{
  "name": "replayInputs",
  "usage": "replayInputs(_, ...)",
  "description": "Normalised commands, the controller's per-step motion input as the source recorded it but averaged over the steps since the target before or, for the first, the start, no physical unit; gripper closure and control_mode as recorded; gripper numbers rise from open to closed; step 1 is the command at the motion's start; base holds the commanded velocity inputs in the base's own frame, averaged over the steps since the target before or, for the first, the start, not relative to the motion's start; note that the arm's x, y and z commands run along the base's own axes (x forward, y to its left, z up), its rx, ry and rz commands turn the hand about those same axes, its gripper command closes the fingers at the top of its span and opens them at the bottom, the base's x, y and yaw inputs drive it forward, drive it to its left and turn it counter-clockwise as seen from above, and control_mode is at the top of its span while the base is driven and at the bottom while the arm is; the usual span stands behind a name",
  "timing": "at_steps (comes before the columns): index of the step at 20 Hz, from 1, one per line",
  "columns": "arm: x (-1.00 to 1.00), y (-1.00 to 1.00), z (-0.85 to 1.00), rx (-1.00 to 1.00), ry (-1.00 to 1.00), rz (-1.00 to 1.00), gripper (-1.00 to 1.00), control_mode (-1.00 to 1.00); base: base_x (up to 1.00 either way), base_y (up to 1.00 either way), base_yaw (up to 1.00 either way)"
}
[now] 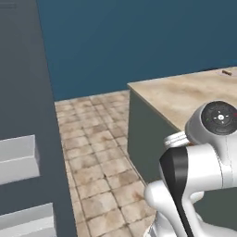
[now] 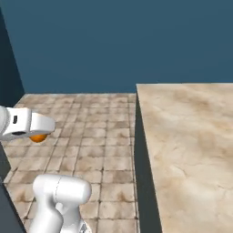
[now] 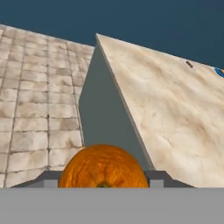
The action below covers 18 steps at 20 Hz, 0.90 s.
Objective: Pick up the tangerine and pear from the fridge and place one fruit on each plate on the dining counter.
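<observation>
In the hand view the bright-orange tangerine (image 3: 103, 168) sits between my gripper's (image 3: 103, 181) dark fingertips (image 3: 47, 180), and the gripper is shut on it. From the right base view, the hand is at the left over the tiled floor with the tangerine (image 2: 38, 137) under it. The dining counter (image 3: 166, 109), beige marbled on top with grey-green sides, lies ahead and to the right, its visible corner far off. A sliver of the blue plate (image 3: 220, 71) peeks in at the counter's far right edge. The fridge (image 1: 25, 92) stands at the left with pale shelves (image 1: 17, 158). The pear is out of view.
A small reddish-brown piece (image 3: 189, 64) lies far back on the counter, seen also from the left base view (image 1: 226, 72). Tiled floor (image 2: 86, 127) runs between the fridge and the counter. A dark blue wall (image 2: 118, 41) closes the back.
</observation>
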Motion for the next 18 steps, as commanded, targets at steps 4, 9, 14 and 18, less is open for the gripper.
replayInputs(4, 0.00, 0.00, 0.00, 0.00, 0.00, 0.00, 1.00, 1.00, 1.00, -0.04, -0.23)
replayInputs(9, 0.00, 0.00, 0.00, 0.00, 0.00, 0.00, 1.00, 1.00, 1.00, -0.08, -0.08)
replayInputs(14, 0.00, 0.00, 0.00, 0.00, 0.00, 0.00, 1.00, 1.00, 1.00, -0.06, 0.00)
replayInputs(18, 0.00, 0.00, 0.00, 0.00, 0.00, 0.00, 1.00, 1.00, 1.00, 0.00, -0.03)
